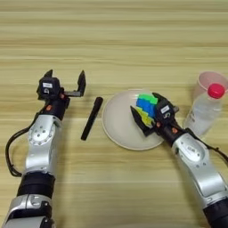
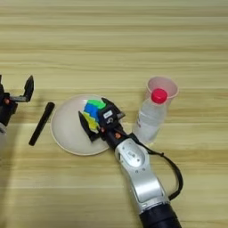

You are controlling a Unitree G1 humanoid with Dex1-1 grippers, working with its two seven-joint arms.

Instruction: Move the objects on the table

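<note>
Two grippers: both over the desk [image 1: 133,35]
Left gripper [image 1: 65,80]: fingers spread wide, empty, toward the left edge
Pen [image 1: 91,118]: flat, between left gripper and plate
Plate [image 1: 116,124]: mid-desk
Block [image 1: 145,109]: over the plate, clamped by right gripper [image 1: 144,118]
Bottle [image 1: 204,111]: upright near the right edge, just right of the plate, before a pink cup [image 1: 209,80]

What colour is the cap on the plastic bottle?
Red. The bottle cap shows best in the right eye view, just in front of a pink cup.

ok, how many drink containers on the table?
2, both at the right edge: a clear red-capped plastic bottle, standing right of the round cream plate, and a translucent pink cup directly behind it. None appear hidden.
</note>
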